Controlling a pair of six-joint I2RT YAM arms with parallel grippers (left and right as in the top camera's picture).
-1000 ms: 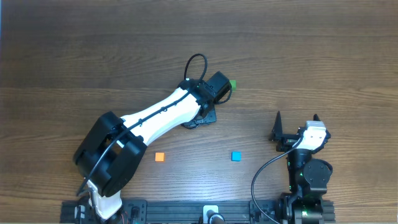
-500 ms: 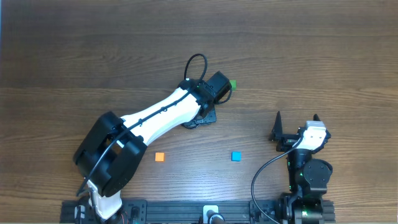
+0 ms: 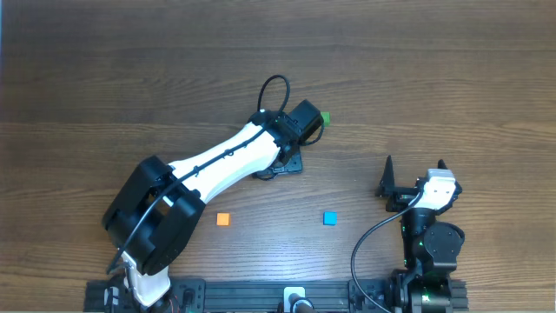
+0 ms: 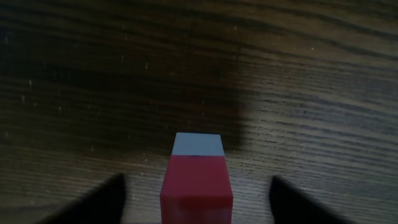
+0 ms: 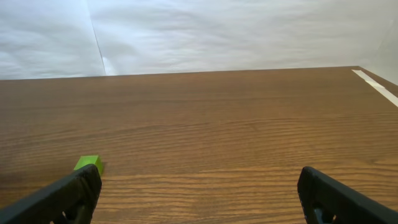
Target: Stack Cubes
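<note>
1 orange cube (image 3: 223, 219) and 1 blue cube (image 3: 329, 218) are lying apart nearest the bases, the right gripper (image 3: 414, 162) is sitting wide open and empty, farther out the left gripper (image 4: 197, 180) is straddling 1 red cube (image 4: 196, 193), fingers wide and clear of it, 1 green cube (image 3: 325, 117) lying just beyond.

Lab-style test bench, bare wooden tabletop (image 3: 130, 69), plain white backdrop sheet (image 5: 236, 34), arm mounting rail (image 3: 295, 296)

even light above, dim up close
the left wrist view is dark, a broad shadow lying over the bench (image 4: 311, 68).
</note>
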